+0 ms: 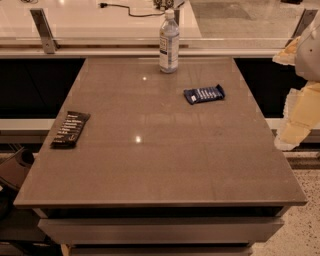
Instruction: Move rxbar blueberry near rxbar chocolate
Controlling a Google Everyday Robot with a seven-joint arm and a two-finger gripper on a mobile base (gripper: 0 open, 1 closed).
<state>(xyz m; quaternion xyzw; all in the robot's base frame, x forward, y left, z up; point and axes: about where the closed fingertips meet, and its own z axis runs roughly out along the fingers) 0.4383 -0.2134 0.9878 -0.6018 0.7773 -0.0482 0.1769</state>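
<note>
The rxbar blueberry (203, 94) lies flat on the grey table (150, 165), in a navy-blue wrapper with white lettering, at the back right. The rxbar chocolate (70, 129) lies flat in a black wrapper with rows of white lettering, near the table's left edge. The two bars are far apart, with bare table top between them. My gripper (294, 125) is a pale yellow and white shape at the right edge of the view, beyond the table's right side and well to the right of the blueberry bar. It touches nothing.
A clear plastic water bottle (169, 42) stands upright at the table's back edge, just behind and left of the blueberry bar. A white counter with a black cable (120, 8) runs behind the table. A drawer front (160, 230) sits below the table's front edge.
</note>
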